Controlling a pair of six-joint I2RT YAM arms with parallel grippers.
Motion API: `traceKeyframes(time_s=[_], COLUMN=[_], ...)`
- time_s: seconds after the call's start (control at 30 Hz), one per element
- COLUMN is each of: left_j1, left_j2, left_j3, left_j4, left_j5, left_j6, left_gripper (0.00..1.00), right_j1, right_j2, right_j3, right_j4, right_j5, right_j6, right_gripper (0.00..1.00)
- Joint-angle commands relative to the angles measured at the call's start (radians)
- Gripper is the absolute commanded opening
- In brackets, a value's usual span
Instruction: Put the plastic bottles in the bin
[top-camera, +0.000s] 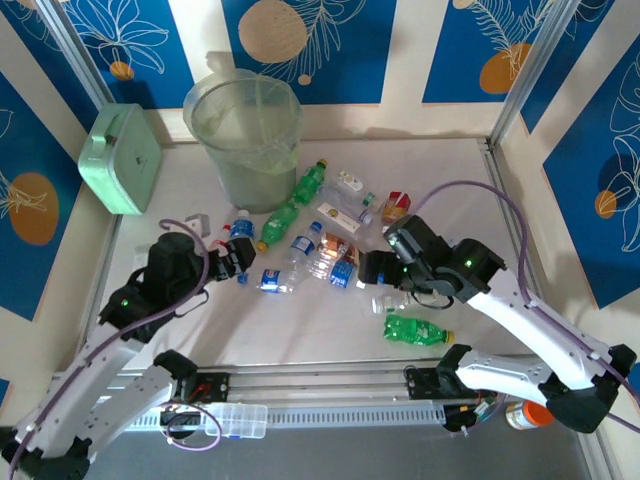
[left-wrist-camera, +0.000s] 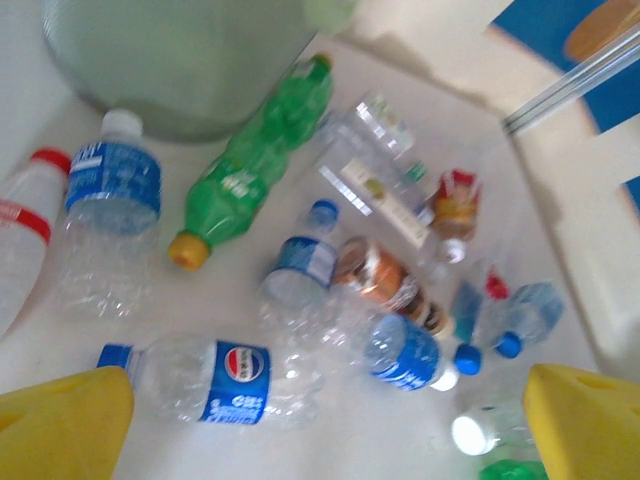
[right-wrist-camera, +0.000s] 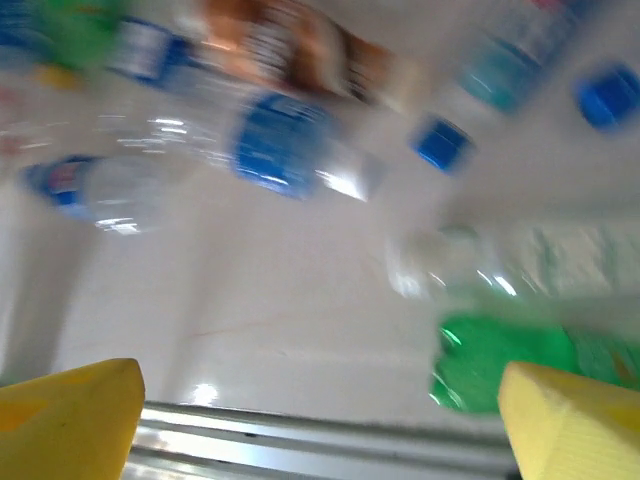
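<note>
Directions are read on the top view as a clock face centred on the table (top-camera: 300, 340). At ten o'clock, a mint-green box (top-camera: 120, 158) leans against the left wall; it is not the target container. At eleven o'clock stands the bin (top-camera: 243, 140), upright and translucent; whether it holds anything cannot be told from these views. At nine o'clock, the left gripper (top-camera: 240, 262) is high over the table with its jaws fully spread and nothing between them; in the left wrist view its yellow pads (left-wrist-camera: 60, 425) sit at the lower corners, and a clear Pepsi bottle (left-wrist-camera: 215, 380) lies on its side just ahead of them, untouched. From the centre toward one o'clock, the plastic bottles (top-camera: 320, 250) lie scattered: two green bottles with yellow caps (top-camera: 295, 200) just beside the bin's base, and clear, blue-capped bottles, some crushed, close together. At three o'clock, the right gripper (top-camera: 372, 268) hovers at the right edge of this cluster, jaws wide apart and holding nothing; the right wrist view is motion-blurred. At five o'clock, a lone green bottle (top-camera: 415, 329) lies well apart from the bin. Assessment: every visible bottle is on the table, so the task appears to be at or near its start, with about a dozen transfers left.
</note>
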Motion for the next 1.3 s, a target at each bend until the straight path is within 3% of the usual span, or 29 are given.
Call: traceKeyframes(time_s=[0.0,0.13,0.3,0.73,1.1,1.27], left_j1=[0.000,0.001,-0.001,0.000,-0.001,-0.002], left_j2=[0.013,0.028,0.021,-0.029,-0.024,-0.024], left_j3=[-0.024,-0.042,-0.037,-0.046,-0.075,-0.088], left_j4=[0.010,0.047,0.028,0.014,0.039,0.047], left_j5=[-0.019,0.004,-0.002,-0.005,0.030,0.051], left_j6=[-0.018,-0.013,0.006,0.014,-0.023,-0.029], left_gripper=[0.99,0.99,0.99,0.99,0.99,0.99], right_j1=[-0.034,-0.051,-0.098,-0.231,-0.258,-0.262], right_j2=[-0.062,-0.105,-0.090,-0.093,-0.001,0.080], right_j3=[-0.092,-0.222,-0.310,-0.517,-0.615,-0.604], right_j4=[-0.207,-0.189,-0.171,0.026,0.244,0.286], right_j5=[0.034,-0.020,-0.059,-0.145,-0.186,-0.146], right_j6=[0.527,0.764,0.851,0.859,0.804,0.769], right_gripper=[0.87,0.77,0.77,0.83,0.84,0.75])
